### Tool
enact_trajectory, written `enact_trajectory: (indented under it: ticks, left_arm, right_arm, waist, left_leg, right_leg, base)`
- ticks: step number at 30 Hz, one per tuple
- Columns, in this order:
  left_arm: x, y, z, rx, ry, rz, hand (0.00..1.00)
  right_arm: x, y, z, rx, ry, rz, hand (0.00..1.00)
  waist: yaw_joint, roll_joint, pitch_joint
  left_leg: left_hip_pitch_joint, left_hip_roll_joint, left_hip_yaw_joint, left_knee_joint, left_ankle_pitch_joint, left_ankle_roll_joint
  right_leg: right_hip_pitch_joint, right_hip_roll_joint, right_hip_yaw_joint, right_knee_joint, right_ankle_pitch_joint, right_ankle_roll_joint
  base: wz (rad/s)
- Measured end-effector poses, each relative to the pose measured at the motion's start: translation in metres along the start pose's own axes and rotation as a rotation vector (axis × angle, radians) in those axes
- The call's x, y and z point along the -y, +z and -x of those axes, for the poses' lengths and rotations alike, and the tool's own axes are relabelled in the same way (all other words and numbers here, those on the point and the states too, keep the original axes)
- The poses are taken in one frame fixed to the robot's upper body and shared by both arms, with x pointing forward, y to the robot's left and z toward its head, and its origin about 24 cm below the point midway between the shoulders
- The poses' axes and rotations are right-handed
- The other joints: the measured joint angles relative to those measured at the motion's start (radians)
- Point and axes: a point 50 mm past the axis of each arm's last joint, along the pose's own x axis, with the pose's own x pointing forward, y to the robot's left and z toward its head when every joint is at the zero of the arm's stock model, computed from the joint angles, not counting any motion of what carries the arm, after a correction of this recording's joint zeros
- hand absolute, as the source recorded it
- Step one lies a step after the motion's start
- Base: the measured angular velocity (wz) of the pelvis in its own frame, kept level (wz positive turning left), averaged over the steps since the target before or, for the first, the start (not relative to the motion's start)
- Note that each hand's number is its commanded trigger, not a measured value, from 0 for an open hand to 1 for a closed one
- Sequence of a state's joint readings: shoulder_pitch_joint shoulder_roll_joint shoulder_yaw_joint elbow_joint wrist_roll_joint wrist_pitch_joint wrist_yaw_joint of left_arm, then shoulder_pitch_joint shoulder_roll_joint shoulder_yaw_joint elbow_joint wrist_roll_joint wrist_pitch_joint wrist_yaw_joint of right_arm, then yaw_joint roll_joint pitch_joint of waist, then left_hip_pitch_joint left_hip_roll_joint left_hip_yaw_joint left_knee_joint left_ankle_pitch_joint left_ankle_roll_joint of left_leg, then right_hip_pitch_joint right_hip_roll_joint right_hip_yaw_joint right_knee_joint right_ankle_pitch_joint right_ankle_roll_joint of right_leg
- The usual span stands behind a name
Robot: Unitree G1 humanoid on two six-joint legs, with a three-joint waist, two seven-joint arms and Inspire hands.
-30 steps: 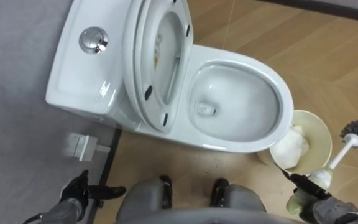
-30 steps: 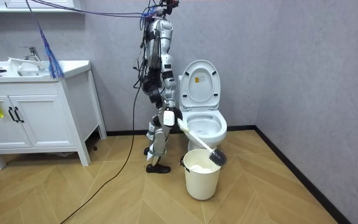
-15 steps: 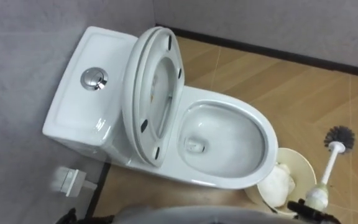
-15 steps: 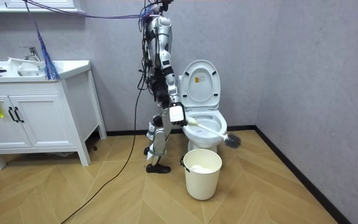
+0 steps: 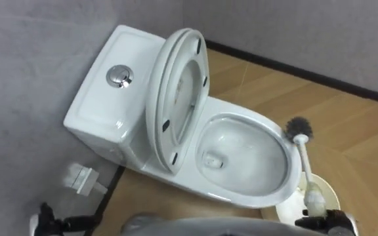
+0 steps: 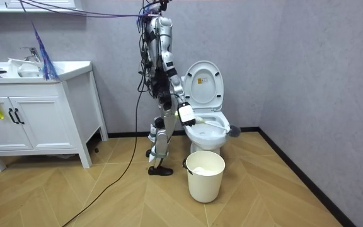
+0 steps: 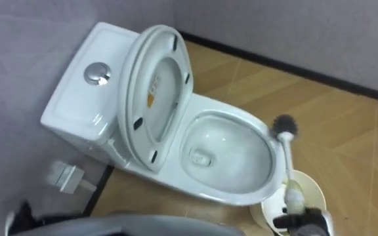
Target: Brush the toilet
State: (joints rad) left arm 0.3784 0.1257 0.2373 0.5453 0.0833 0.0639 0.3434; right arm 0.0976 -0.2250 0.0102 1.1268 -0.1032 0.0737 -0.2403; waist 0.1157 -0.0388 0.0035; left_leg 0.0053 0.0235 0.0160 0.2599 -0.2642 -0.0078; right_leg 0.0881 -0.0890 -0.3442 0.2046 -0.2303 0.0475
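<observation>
A white toilet [image 5: 241, 196] stands against the grey wall with its seat and lid [image 5: 179, 111] raised, so the bowl [image 5: 238, 157] lies open. My right hand [image 5: 327, 221] at the lower right is shut on the white handle of the toilet brush [image 5: 304, 164]. Its dark bristle head [image 5: 298, 128] hangs over the bowl's far front rim. In the room view I stand beside the toilet, with my right hand [image 6: 186, 114] holding the brush [image 6: 213, 124] nearly level across the bowl. My left hand [image 5: 44, 221] hangs low at the lower left, fingers relaxed and holding nothing.
A cream bucket [image 5: 333, 195] with white stuff inside stands on the wood floor in front of the toilet, also [image 6: 205, 175]. A small white box [image 5: 81, 178] sits low by the tank. A white vanity cabinet [image 6: 36, 116] stands at the room view's left.
My right hand has swung the brush up from over the bucket, and its head now hangs over the bowl's front rim. The eye view has shifted with my head.
</observation>
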Motion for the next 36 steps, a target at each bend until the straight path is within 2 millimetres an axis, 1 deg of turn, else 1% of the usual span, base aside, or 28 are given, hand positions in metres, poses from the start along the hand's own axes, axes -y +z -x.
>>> enact_trajectory:
  ticks: [1,2,3,4,5,6,8,10,11,12,13,15,16,17,18,19,20,21,23,25,28,30,33,36]
  left_arm:
    - [-0.002,0.004,0.000,0.018,0.021,0.001,0.00]
    - [-0.006,0.012,0.001,0.056,0.052,0.005,0.00]
    - [-0.010,0.022,0.003,0.107,0.076,0.007,0.00]
    - [-0.011,0.027,0.005,0.132,0.087,0.012,0.00]
    - [-0.009,0.033,0.007,0.161,0.097,0.017,0.00]
    - [-0.007,0.038,0.009,0.183,0.112,0.023,0.00]
    - [-0.004,0.048,0.014,0.233,0.135,0.021,0.00]
    - [-0.001,0.056,0.017,0.267,0.143,0.035,0.00]
    - [0.001,0.065,0.021,0.308,0.144,0.046,0.00]
    - [0.003,0.078,0.027,0.371,0.147,0.050,0.00]
    - [0.004,0.085,0.030,0.409,0.151,0.054,0.00]
    - [0.007,0.114,0.043,0.593,0.137,0.074,0.00]
    - [0.008,0.121,0.046,0.640,0.137,0.072,0.00]
    - [0.009,0.135,0.052,0.726,0.136,0.067,0.00]
    - [0.008,0.149,0.059,0.797,0.134,0.075,0.00]
    - [0.007,0.155,0.062,0.830,0.134,0.076,0.00]
    - [0.005,0.165,0.066,0.898,0.140,0.070,0.00]
    - [0.004,0.175,0.070,0.959,0.144,0.053,0.00]
    - [0.004,0.183,0.073,1.013,0.153,0.028,0.00]
    - [0.010,0.183,0.074,1.024,0.137,0.004,0.00]
    - [0.024,0.179,0.073,1.017,0.081,-0.045,0.00]
    - [0.032,0.177,0.072,1.006,0.024,-0.077,0.00]
    - [0.036,0.174,0.070,0.993,-0.024,-0.111,0.00]
    - [0.036,0.174,0.069,1.001,-0.044,-0.139,0.00]
  right_arm:
    - [0.000,0.000,0.000,0.011,0.002,0.029,1.00]
    - [0.000,0.004,0.000,0.038,0.003,0.074,1.00]
    - [0.000,0.005,0.000,0.052,0.007,0.104,1.00]
    - [0.000,0.003,0.000,0.055,0.008,0.119,1.00]
    - [0.000,0.001,0.000,0.055,0.008,0.139,1.00]
    - [-0.001,-0.001,0.001,0.057,0.009,0.166,1.00]
    - [-0.001,-0.003,0.000,0.061,0.012,0.222,1.00]
    - [-0.002,-0.009,0.000,0.046,0.036,0.271,1.00]
    - [-0.004,-0.014,0.001,0.030,0.055,0.302,1.00]
    - [-0.005,-0.020,0.002,0.011,0.074,0.335,1.00]
    - [-0.006,-0.022,0.002,-0.002,0.082,0.346,1.00]
    - [-0.006,-0.026,0.001,-0.037,0.105,0.387,1.00]
    - [-0.006,-0.027,0.002,-0.040,0.112,0.395,1.00]
    - [-0.006,-0.029,0.002,-0.046,0.127,0.412,1.00]
    - [-0.007,-0.031,0.002,-0.047,0.141,0.419,1.00]
    - [-0.008,-0.032,0.003,-0.046,0.146,0.424,1.00]
    - [-0.009,-0.032,0.003,-0.046,0.157,0.430,1.00]
    - [-0.010,-0.034,0.004,-0.050,0.163,0.439,1.00]
    - [-0.010,-0.034,0.004,-0.048,0.174,0.442,1.00]
    - [-0.010,-0.030,0.003,-0.039,0.175,0.445,1.00]
    - [-0.010,-0.017,0.000,0.000,0.169,0.445,1.00]
    - [-0.009,0.000,-0.003,0.051,0.158,0.465,1.00]
    - [-0.007,0.013,-0.004,0.096,0.148,0.471,1.00]
    - [-0.006,0.018,-0.005,0.113,0.145,0.474,1.00]
  waist:
    - [0.000,0.009,-0.0006]
    - [0.007,0.002,-0.0023]
    - [0.010,-0.004,-0.0015]
    - [0.013,-0.008,-0.0004]
    - [0.022,-0.012,0.0018]
    - [0.028,-0.012,0.0024]
    - [0.030,-0.015,0.0025]
    - [0.031,-0.013,0.0037]
    - [0.028,-0.015,0.0053]
    - [0.029,-0.020,0.0090]
    - [0.028,-0.022,0.0108]
    - [0.027,-0.018,0.0214]
    - [0.026,-0.020,0.0238]
    - [0.023,-0.023,0.0255]
    - [0.012,-0.026,0.0250]
    - [0.005,-0.029,0.0233]
    - [-0.003,-0.034,0.0170]
    - [-0.003,-0.038,0.0100]
    - [-0.006,-0.042,0.0076]
    - [-0.006,-0.041,0.0075]
    - [-0.012,-0.037,0.0088]
    - [-0.030,-0.031,0.0075]
    - [-0.040,-0.022,0.0053]
    - [-0.040,-0.021,0.0053]
  left_leg:
    - [-0.001,0.000,-0.002,0.002,0.000,0.000]
    - [-0.004,0.001,-0.008,0.012,0.001,-0.001]
    - [-0.011,0.000,-0.019,0.016,0.001,-0.002]
    - [-0.014,0.000,-0.024,0.017,0.003,-0.004]
    - [-0.016,0.000,-0.030,0.017,0.004,-0.006]
    - [-0.017,0.001,-0.031,0.019,0.004,-0.007]
    - [-0.018,0.001,-0.035,0.016,0.006,-0.009]
    - [-0.019,0.002,-0.039,0.017,0.006,-0.010]
    - [-0.025,0.002,-0.049,0.024,0.006,-0.010]
    - [-0.033,0.001,-0.058,0.033,0.007,-0.010]
    - [-0.034,0.000,-0.061,0.033,0.007,-0.011]
    - [-0.033,0.000,-0.061,0.033,0.008,-0.012]
    - [-0.033,-0.001,-0.060,0.032,0.008,-0.012]
    - [-0.035,-0.001,-0.060,0.031,0.008,-0.013]
    - [-0.035,0.000,-0.060,0.031,0.009,-0.014]
    - [-0.035,0.000,-0.060,0.030,0.009,-0.014]
    - [-0.031,0.001,-0.058,0.025,0.010,-0.015]
    - [-0.027,0.001,-0.057,0.024,0.010,-0.015]
    - [-0.020,0.001,-0.054,0.024,0.010,-0.015]
    - [-0.015,0.001,-0.050,0.024,0.010,-0.015]
    - [-0.009,0.002,-0.044,0.023,0.010,-0.015]
    - [-0.007,0.002,-0.043,0.021,0.010,-0.015]
    - [0.006,0.002,-0.043,0.007,0.010,-0.015]
    - [0.005,0.002,-0.043,0.007,0.010,-0.015]
  right_leg:
    - [-0.001,0.001,-0.002,-0.001,0.001,-0.001]
    - [-0.002,0.002,-0.005,-0.001,0.002,-0.001]
    - [-0.002,0.004,-0.009,-0.002,0.002,-0.001]
    - [-0.001,0.004,-0.012,-0.001,0.002,-0.001]
    - [-0.001,0.005,-0.013,-0.001,0.002,-0.002]
    - [-0.001,0.007,-0.017,-0.002,0.002,-0.002]
    - [-0.002,0.007,-0.018,-0.002,0.002,-0.002]
    - [-0.001,0.009,-0.018,-0.003,0.002,-0.002]
    - [0.000,0.010,-0.019,-0.003,0.002,-0.002]
    - [0.000,0.011,-0.019,-0.003,0.002,-0.002]
    - [0.000,0.011,-0.018,-0.003,0.002,-0.002]
    - [-0.001,0.011,-0.014,-0.003,0.001,-0.004]
    - [-0.002,0.011,-0.014,-0.003,0.000,-0.006]
    - [-0.005,0.011,-0.012,-0.003,-0.003,-0.011]
    - [-0.005,0.013,-0.010,-0.005,-0.004,-0.012]
    - [-0.005,0.013,-0.006,-0.006,-0.004,-0.012]
    - [-0.003,0.016,0.002,-0.012,-0.003,-0.014]
    - [-0.001,0.018,0.013,-0.019,-0.001,-0.016]
    - [0.001,0.019,0.021,-0.019,0.000,-0.015]
    - [0.006,0.019,0.031,-0.019,0.001,-0.015]
    - [0.010,0.018,0.042,-0.020,0.002,-0.015]
    - [0.010,0.018,0.043,-0.021,0.002,-0.015]
    - [0.012,0.019,0.043,-0.023,0.002,-0.015]
    - [0.011,0.019,0.042,-0.023,0.002,-0.015]
  base:
    - [0.15]
    - [0.17]
    - [0.22]
    - [0.23]
    - [0.13]
    - [0.07]
    - [0.05]
    - [0.08]
    - [0.19]
    - [0.21]
    - [0.12]
    - [-0.04]
    - [-0.10]
    - [-0.05]
    - [0.00]
    - [-0.05]
    - [-0.15]
    - [-0.19]
    - [-0.20]
    - [-0.16]
    - [-0.05]
    - [0.00]
    - [-0.01]
    - [0.00]
